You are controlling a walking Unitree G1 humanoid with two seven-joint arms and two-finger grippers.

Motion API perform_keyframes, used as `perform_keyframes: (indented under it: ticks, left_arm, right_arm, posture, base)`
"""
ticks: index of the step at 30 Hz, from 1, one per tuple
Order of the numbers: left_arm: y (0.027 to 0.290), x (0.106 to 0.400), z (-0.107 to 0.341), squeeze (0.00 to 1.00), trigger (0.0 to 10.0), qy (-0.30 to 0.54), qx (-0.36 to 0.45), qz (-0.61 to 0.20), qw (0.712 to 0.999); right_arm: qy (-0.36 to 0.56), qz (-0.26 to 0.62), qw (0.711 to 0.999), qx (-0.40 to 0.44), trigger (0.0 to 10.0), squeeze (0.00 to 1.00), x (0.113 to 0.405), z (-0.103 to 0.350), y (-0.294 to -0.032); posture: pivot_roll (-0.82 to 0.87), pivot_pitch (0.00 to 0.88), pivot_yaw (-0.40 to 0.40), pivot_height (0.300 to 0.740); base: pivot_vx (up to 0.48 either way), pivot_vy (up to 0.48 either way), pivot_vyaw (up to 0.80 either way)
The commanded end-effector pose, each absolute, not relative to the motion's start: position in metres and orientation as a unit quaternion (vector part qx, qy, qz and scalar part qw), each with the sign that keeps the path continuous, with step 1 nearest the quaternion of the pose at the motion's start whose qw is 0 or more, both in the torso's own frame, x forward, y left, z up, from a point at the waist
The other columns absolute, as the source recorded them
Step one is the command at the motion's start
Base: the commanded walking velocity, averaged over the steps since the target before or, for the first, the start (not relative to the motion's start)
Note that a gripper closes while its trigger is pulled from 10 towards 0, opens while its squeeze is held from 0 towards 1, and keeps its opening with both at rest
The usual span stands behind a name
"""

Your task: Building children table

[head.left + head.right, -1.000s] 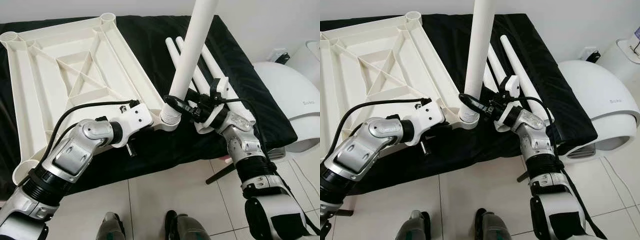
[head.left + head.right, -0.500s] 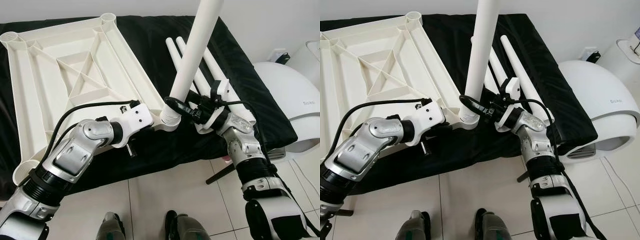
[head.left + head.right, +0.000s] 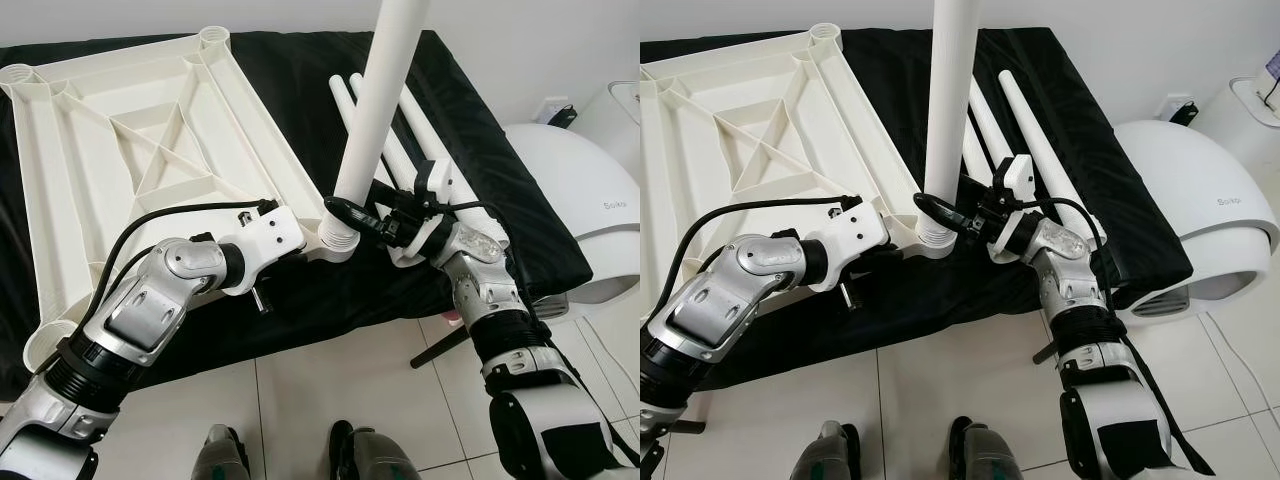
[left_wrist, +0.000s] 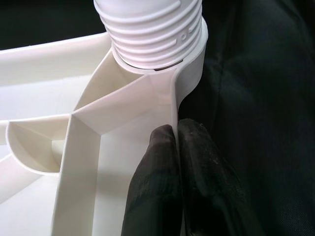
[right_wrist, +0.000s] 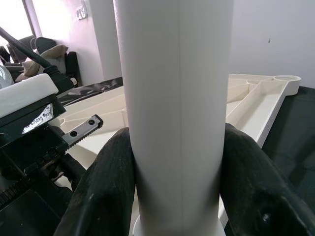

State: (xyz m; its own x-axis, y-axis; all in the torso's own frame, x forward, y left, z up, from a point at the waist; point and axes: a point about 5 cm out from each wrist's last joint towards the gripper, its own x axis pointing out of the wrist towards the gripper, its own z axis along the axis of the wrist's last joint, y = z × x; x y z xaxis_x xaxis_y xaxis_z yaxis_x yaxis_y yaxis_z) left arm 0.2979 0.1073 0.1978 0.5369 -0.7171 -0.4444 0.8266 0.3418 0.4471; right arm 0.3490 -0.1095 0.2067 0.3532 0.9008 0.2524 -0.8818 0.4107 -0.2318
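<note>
The white tabletop [image 3: 250,110] lies upside down on a black cloth, ribs facing up. A white table leg [image 3: 375,100] stands nearly upright in the corner socket [image 3: 338,235] at the tabletop's near right corner. Its threaded end [image 4: 150,29] sits in that socket. My right gripper [image 3: 352,212] is shut on the leg [image 5: 174,73] just above the socket, one black finger [image 5: 106,187] on each side. My left gripper [image 4: 176,135] is shut on the tabletop's thin rim right beside the socket. More white legs [image 3: 428,150] lie loose on the cloth behind my right arm.
The black cloth [image 3: 300,60] covers the low surface under the parts. A large white rounded appliance [image 3: 570,200] stands at the right, close to my right elbow. Tiled floor [image 3: 300,390] and my feet [image 3: 225,455] are below, and a dark rod [image 3: 440,350] pokes out from under the surface.
The leg's top has swung back to the left, so it stands more upright in the socket. My right gripper shifted slightly left with it. The left gripper kept its hold.
</note>
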Motion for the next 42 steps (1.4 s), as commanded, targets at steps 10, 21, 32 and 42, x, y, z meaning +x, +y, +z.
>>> perform_keyframes:
  ticks: [10,21,32,42]
  left_arm:
    - [0.102,0.291,0.196,0.00,10.0,0.087,0.326,-0.483,0.808]
    - [0.102,0.291,0.196,0.00,10.0,0.086,0.327,-0.484,0.807]
    - [0.100,0.291,0.197,0.00,10.0,0.084,0.327,-0.489,0.804]
    - [0.099,0.291,0.198,0.00,10.0,0.083,0.329,-0.489,0.804]
  right_arm:
    - [-0.111,0.559,0.821,-0.031,10.0,0.00,0.347,0.178,-0.099]
    - [-0.110,0.548,0.829,-0.025,10.0,0.00,0.343,0.173,-0.106]
    - [-0.102,0.503,0.858,-0.007,10.0,0.00,0.343,0.161,-0.122]
    - [-0.105,0.502,0.859,-0.008,10.0,0.00,0.341,0.161,-0.120]
  posture:
    - [0.11,0.230,-0.075,0.740]
    - [0.11,0.232,-0.072,0.740]
    - [0.10,0.225,-0.065,0.740]
    - [0.10,0.219,-0.070,0.740]
  base:
    - [0.000,0.000,0.00]
    - [0.000,0.000,0.00]
    - [0.000,0.000,0.00]
    - [0.000,0.000,0.00]
